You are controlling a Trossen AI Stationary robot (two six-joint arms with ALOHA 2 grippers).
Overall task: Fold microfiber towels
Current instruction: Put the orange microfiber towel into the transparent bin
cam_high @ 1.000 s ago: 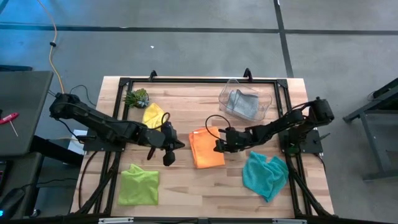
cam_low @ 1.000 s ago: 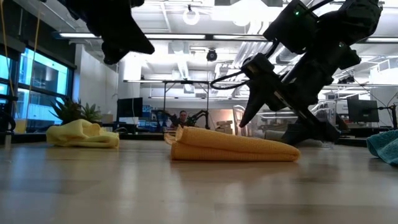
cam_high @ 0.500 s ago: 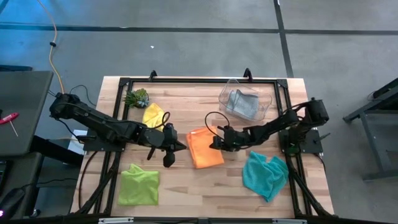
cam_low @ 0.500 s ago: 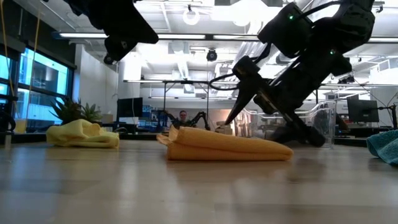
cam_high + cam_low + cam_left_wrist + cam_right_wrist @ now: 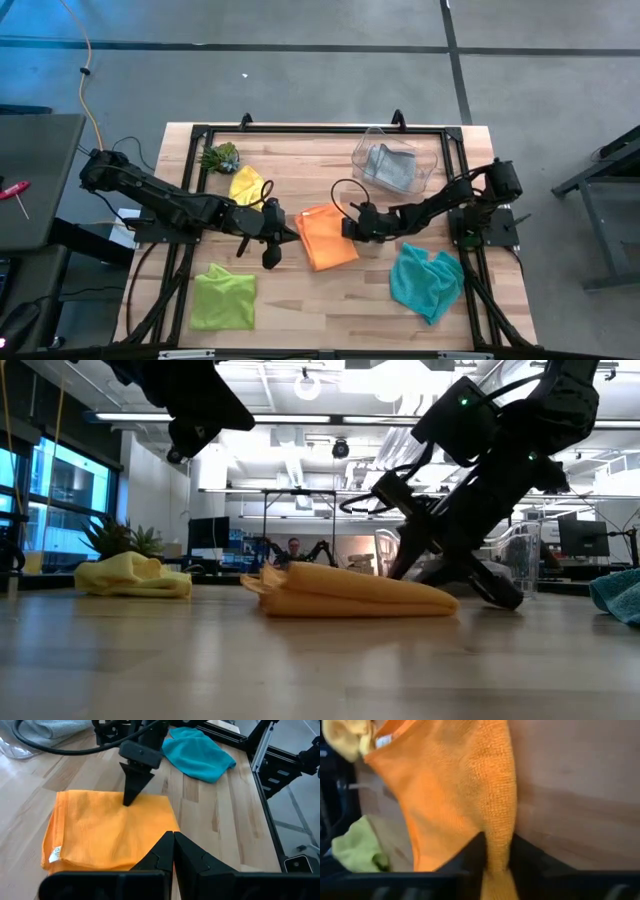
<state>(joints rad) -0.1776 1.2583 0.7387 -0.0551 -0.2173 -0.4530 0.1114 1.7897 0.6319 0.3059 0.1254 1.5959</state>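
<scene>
One change worth noting | right gripper (image 5: 350, 226) goes from spread wide to pinching orange towel (image 5: 327, 238) edge, frame centre, nudging it leftward | left gripper (image 5: 270, 250) pressed together beside it | refold probably starting

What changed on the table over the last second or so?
The right gripper slid toward the left arm, came down at the near edge of the orange towel and closed its jaws on that edge, nudging the towel slightly the same way. The left gripper stayed hovering with jaws shut beside the towel. The yellow towel, green towel, teal towel and the grey towel did not move.
</scene>
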